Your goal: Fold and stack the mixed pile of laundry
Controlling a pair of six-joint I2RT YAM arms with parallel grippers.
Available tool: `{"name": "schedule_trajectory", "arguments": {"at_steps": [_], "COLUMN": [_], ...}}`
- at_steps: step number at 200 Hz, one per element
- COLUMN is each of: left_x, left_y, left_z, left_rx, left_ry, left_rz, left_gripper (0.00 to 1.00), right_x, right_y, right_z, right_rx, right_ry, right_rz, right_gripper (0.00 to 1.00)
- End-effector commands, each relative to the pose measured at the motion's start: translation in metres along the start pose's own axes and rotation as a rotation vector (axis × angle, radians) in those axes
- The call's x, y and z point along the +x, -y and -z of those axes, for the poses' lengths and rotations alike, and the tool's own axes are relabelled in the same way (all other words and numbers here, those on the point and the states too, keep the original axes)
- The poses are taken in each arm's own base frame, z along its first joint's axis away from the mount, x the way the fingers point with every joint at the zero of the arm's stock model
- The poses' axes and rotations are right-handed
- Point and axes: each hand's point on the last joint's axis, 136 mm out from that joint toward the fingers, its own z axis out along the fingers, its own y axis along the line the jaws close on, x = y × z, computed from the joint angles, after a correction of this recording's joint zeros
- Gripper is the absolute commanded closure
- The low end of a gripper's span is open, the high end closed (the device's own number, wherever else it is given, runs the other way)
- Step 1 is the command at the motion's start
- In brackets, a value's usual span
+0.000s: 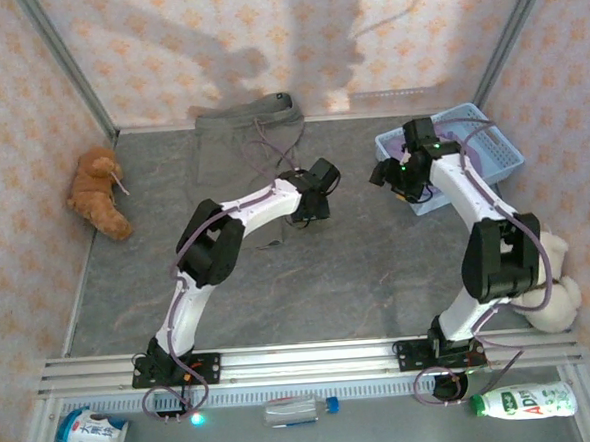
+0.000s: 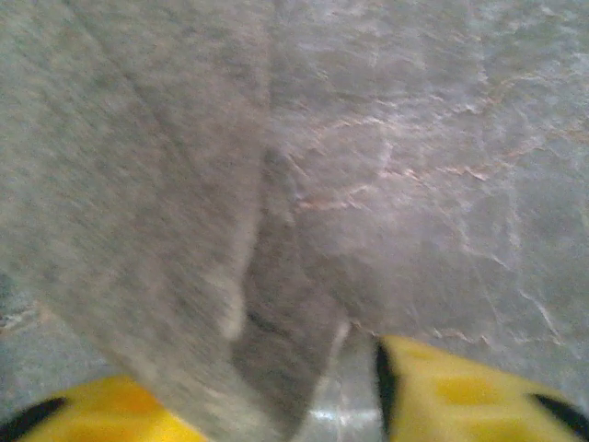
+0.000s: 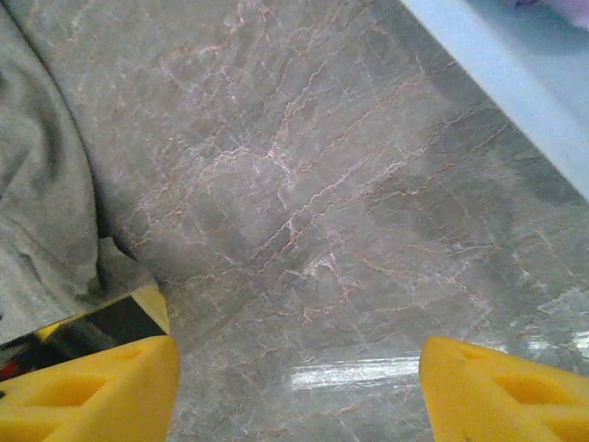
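Observation:
The grey-brown trousers (image 1: 232, 137) lie crumpled at the back middle of the table. In the left wrist view a blurred fold of this cloth (image 2: 156, 230) hangs between my left gripper's (image 2: 267, 405) yellow fingers. It covers the left one, and a strip of bare table shows beside the right one, so the jaws stand partly closed and apart. From above, the left gripper (image 1: 308, 195) sits at the trousers' near edge. My right gripper (image 3: 294, 387) is open over bare table, left of the blue basket (image 3: 497, 83). A sliver of lavender cloth (image 3: 552, 4) shows past the basket's rim.
The light blue lattice basket (image 1: 481, 149) stands at the back right under my right arm. An orange plush (image 1: 98, 193) lies at the left wall, a cream plush (image 1: 555, 295) at the right. Bottles (image 1: 302, 409) (image 1: 526, 400) lie in front of the rail.

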Motion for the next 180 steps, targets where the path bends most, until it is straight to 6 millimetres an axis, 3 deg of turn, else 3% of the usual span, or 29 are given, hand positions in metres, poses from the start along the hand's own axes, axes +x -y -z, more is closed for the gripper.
{"name": "schedule_trajectory", "arguments": {"at_steps": [1, 11, 34, 57, 73, 80, 89, 93, 97, 103, 120, 138, 163, 180], "left_x": [-0.010, -0.003, 0.026, 0.056, 0.070, 0.071, 0.069, 0.066, 0.061, 0.052, 0.027, 0.015, 0.024, 0.045], "left_y": [-0.017, -0.027, -0.074, -0.151, -0.211, -0.232, -0.253, -0.259, -0.261, -0.262, -0.250, -0.236, -0.213, -0.202], "left_z": [0.025, 0.037, 0.075, 0.102, 0.105, 0.105, 0.107, 0.109, 0.112, 0.116, 0.125, 0.119, 0.105, 0.096], "left_rx": [-0.053, -0.045, -0.084, -0.166, -0.217, -0.223, -0.228, -0.230, -0.230, -0.232, -0.205, -0.162, -0.125, -0.131], "left_ry": [0.054, 0.051, 0.060, 0.079, 0.077, 0.069, 0.063, 0.067, 0.078, 0.096, 0.126, 0.107, 0.064, 0.026], "left_rz": [0.007, 0.014, 0.038, 0.148, 0.279, 0.354, 0.443, 0.467, 0.479, 0.475, 0.448, 0.453, 0.415, 0.371], "left_gripper": [0.83, 1.00, 1.00, 1.00, 1.00, 0.87, 0.36, 0.21, 0.12, 0.07, 0.06, 0.06, 0.01, 0.01], "right_x": [0.000, -0.001, -0.004, -0.005, -0.003, -0.002, 0.002, 0.003, 0.005, 0.007, 0.013, 0.012, -0.009, -0.023], "right_y": [-0.007, -0.012, -0.022, -0.032, -0.044, -0.051, -0.061, -0.067, -0.072, -0.080, -0.102, -0.124, -0.142, -0.154], "right_z": [0.010, 0.010, 0.001, -0.011, -0.018, -0.020, -0.025, -0.027, -0.030, -0.034, -0.047, -0.065, -0.096, -0.119], "right_rx": [-0.026, -0.055, -0.116, -0.171, -0.194, -0.203, -0.212, -0.219, -0.225, -0.231, -0.262, -0.302, -0.327, -0.353], "right_ry": [0.043, 0.049, 0.045, 0.021, -0.001, -0.007, -0.022, -0.029, -0.035, -0.046, -0.069, -0.073, -0.052, -0.062], "right_rz": [0.046, 0.045, 0.024, 0.003, 0.024, 0.045, 0.069, 0.081, 0.094, 0.108, 0.142, 0.162, 0.135, 0.110], "right_gripper": [0.33, 0.36, 0.46, 0.55, 0.58, 0.58, 0.58, 0.57, 0.57, 0.55, 0.49, 0.40, 0.31, 0.29]}}
